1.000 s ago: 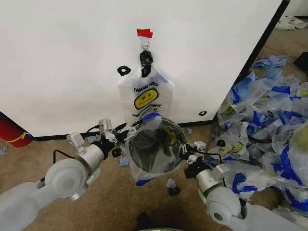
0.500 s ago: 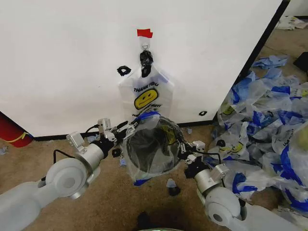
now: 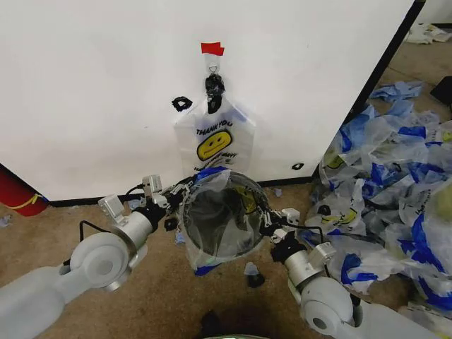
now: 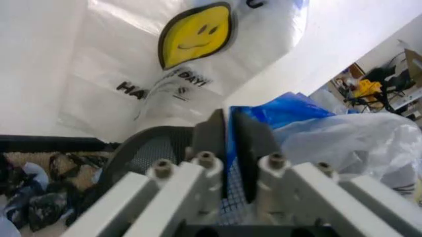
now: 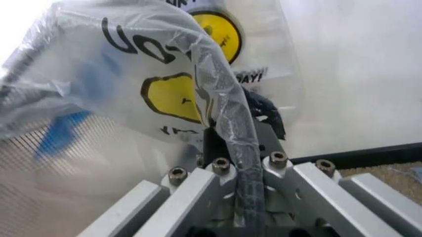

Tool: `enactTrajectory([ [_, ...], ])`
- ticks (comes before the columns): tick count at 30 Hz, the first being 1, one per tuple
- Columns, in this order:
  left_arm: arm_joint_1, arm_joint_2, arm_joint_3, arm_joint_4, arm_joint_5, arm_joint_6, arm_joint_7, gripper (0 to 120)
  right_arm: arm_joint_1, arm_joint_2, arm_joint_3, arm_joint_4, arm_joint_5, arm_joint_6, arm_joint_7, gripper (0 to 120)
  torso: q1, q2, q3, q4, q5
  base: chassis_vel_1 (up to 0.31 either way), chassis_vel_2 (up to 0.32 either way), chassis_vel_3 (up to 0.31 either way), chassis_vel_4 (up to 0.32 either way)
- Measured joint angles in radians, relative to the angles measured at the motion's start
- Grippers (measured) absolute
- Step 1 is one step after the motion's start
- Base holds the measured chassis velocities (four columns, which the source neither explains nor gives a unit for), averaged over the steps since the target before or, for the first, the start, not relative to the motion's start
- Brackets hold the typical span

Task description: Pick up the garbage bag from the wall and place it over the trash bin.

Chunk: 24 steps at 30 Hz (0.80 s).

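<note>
Two tools hold one bag over the bin: the left tool [image 3: 185, 192] is pinched narrow on the blue handle [image 4: 277, 111] at the bin's left rim, and the right tool [image 3: 268, 224] is clamped on a gathered strip of the plastic at the right rim, its jaws closed around the twisted film in the right wrist view. Between them the bag [image 3: 219, 215] is stretched across the mouth of the bin [image 3: 244, 185], and the mesh wall shows through the film. Judged from this, the pick is done and the covering is well along; what seems left is seating the edge around the rim and letting go. The bag is thin, translucent white and crumpled, with a yellow smiley [image 5: 173, 96] and black lettering, its blue handle bunched at the far-left rim. The bin stands on the floor just near the wall [image 3: 106, 92], where another smiley bag [image 3: 214, 141] hangs from a black clip [image 3: 214, 85] under red tape [image 3: 212, 49].
</note>
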<state>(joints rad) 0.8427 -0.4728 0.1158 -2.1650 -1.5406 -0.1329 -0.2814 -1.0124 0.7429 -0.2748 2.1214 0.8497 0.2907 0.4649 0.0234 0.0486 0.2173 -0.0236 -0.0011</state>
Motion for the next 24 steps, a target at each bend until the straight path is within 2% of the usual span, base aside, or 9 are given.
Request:
enactTrajectory([
  [2, 0.0, -0.005, 0.003, 0.008, 0.006, -0.003, 0.0, 0, 0.001, 0.0, 0.0, 0.004, 0.0, 0.0, 0.0, 0, 0.0, 0.0, 0.0, 0.0, 0.0, 0.0, 0.0, 0.0, 0.0],
  [18, 0.005, 0.004, -0.013, 0.008, 0.018, -0.012, 0.0, 0, -0.003, 0.006, -0.005, 0.007, -0.004, 0.0, 0.001, 0, 0.0, 0.0, 0.0, 0.0, 0.0001, 0.0, 0.0, 0.0, 0.0],
  [22, 0.009, 0.014, -0.025, -0.001, 0.016, -0.012, -0.002, 19, -0.004, 0.007, -0.005, 0.004, -0.009, -0.001, 0.004, 0, 0.0, 0.0, 0.0, 0.0, 0.0001, 0.0, 0.0, 0.0, 0.0],
  [24, 0.01, 0.015, -0.026, -0.003, 0.015, -0.011, -0.005, 22, -0.004, 0.007, -0.005, 0.003, -0.009, -0.002, 0.005, 0, 0.0, 0.0, 0.0, 0.0, 0.0001, 0.0, 0.0, 0.0, 0.0],
])
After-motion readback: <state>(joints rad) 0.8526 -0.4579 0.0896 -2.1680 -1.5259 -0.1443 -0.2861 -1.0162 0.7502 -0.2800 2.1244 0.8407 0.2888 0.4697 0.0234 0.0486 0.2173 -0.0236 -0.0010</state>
